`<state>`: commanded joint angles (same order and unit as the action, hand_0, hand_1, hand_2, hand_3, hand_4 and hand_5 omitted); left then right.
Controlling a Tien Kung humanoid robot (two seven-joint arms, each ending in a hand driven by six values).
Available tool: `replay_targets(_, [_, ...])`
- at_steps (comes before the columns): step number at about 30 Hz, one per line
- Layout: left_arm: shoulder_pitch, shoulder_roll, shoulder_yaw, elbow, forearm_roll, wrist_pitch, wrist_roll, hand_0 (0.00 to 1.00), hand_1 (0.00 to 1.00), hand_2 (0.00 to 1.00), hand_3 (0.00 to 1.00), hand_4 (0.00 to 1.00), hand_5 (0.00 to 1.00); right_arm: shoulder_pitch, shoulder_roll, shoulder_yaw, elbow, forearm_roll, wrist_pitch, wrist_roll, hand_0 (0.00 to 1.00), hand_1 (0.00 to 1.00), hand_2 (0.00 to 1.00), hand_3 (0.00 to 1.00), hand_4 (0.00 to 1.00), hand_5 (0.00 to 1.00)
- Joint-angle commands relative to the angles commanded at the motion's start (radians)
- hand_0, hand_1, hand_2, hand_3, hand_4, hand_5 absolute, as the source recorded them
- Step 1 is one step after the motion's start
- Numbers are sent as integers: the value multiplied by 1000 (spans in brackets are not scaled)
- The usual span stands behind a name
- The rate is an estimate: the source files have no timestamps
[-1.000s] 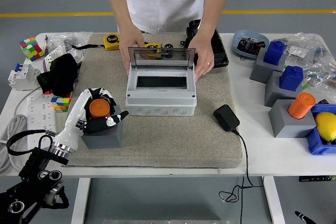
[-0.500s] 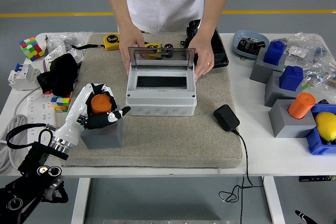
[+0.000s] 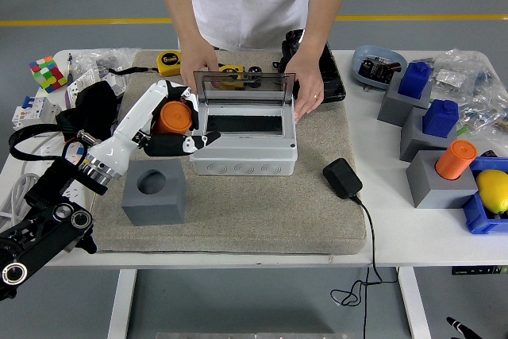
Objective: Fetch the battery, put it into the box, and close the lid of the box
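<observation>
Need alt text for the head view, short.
The robot's left hand holds an orange battery beside the open grey box, above the empty grey holder block. A person's hands steady the box and its raised clear lid.

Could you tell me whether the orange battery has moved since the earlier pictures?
Yes. The left hand has lifted the battery out of the grey block and carried it up-right, to the box's left edge.
</observation>
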<state>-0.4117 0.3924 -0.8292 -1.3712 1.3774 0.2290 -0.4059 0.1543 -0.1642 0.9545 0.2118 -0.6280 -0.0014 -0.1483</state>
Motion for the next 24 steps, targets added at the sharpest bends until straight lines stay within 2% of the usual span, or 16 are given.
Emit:
replay_targets(5, [-93, -17, 73, 33, 99, 38, 63, 38, 33, 156, 245, 806, 2, -1, 0, -8, -1, 6, 0, -1, 653, 672, 690, 581, 952, 555])
replay_targets(11, [-183, -55, 160, 99, 143, 57, 84, 38, 33, 156, 245, 802, 2, -3, 5, -17, 0, 12, -1, 0, 653, 672, 690, 581, 952, 557])
replay_targets(12, [-191, -60, 168, 106, 143, 57, 84, 38, 34, 149, 240, 764, 2, -3, 5, -18, 0, 12, -2, 0, 653, 672, 690, 581, 952, 556])
replay_targets(17, [-217, -84, 205, 143, 132, 62, 82, 38, 34, 149, 240, 764, 2, -7, 5, -21, -1, 14, -2, 0, 653, 672, 690, 581, 952, 556])
replay_targets(18, [-222, -91, 212, 153, 132, 63, 82, 38, 33, 146, 238, 735, 2, -8, 5, -22, -1, 15, -1, 0, 653, 672, 690, 581, 951, 557])
replay_targets(24, [-242, -122, 232, 207, 129, 75, 76, 38, 32, 146, 238, 745, 2, -10, 7, -24, -2, 18, 0, 0, 651, 672, 690, 581, 951, 557])
